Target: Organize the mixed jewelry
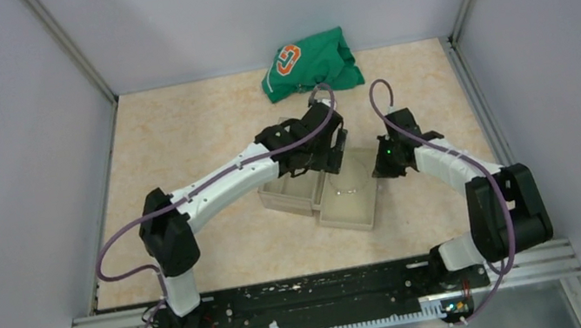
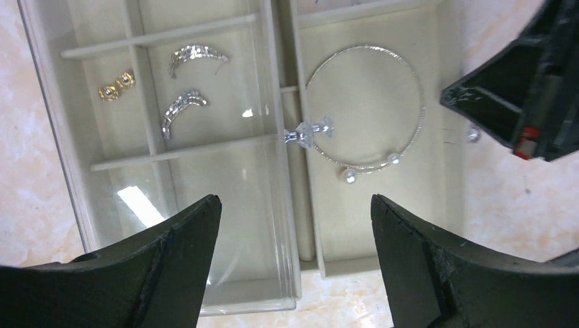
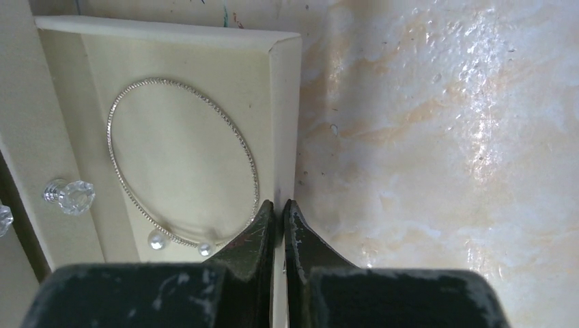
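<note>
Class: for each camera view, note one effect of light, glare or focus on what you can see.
Top external: even, soft light, no harsh shadows. Left wrist: white glare streaks on the clear box; the left gripper, near the lens, is dark and soft-edged. Right wrist: bright sheen on the table; the shut right gripper looks blurred.

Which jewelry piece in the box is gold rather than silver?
The small stud pair in the narrow edge compartment; the two curved pieces and the bangle are silvery.

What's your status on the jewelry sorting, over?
Left fingers open, empty, over the box. Right fingers shut at the tray edge. Bangle in tray, earrings in compartments. Nothing blocking.
</note>
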Controlling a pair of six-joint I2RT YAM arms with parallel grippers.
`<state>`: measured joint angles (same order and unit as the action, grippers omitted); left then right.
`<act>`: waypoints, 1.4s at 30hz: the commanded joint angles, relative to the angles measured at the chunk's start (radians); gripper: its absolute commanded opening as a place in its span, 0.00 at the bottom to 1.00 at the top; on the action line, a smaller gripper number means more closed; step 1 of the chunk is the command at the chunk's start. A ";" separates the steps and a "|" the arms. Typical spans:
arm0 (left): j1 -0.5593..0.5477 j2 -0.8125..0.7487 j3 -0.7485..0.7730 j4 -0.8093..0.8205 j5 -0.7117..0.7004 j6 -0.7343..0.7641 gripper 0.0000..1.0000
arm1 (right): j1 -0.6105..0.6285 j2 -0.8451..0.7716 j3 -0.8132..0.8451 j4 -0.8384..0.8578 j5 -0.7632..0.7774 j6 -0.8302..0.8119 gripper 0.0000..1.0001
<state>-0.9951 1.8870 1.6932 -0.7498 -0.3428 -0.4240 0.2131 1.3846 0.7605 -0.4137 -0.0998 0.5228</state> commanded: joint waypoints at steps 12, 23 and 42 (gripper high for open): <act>0.322 -0.120 -0.009 0.050 0.186 0.012 0.89 | 0.022 0.070 0.162 -0.008 0.024 0.108 0.00; 0.554 -0.117 -0.188 0.168 0.597 -0.001 0.93 | 0.055 0.033 0.168 0.040 0.065 0.195 0.00; 0.585 -0.040 -0.198 0.179 0.727 0.041 0.93 | 0.057 0.057 0.234 0.051 0.128 0.186 0.00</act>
<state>-0.4259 1.8275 1.4929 -0.5842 0.3500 -0.4091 0.2676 1.4635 0.9092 -0.4480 0.0170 0.7181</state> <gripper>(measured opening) 0.931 0.020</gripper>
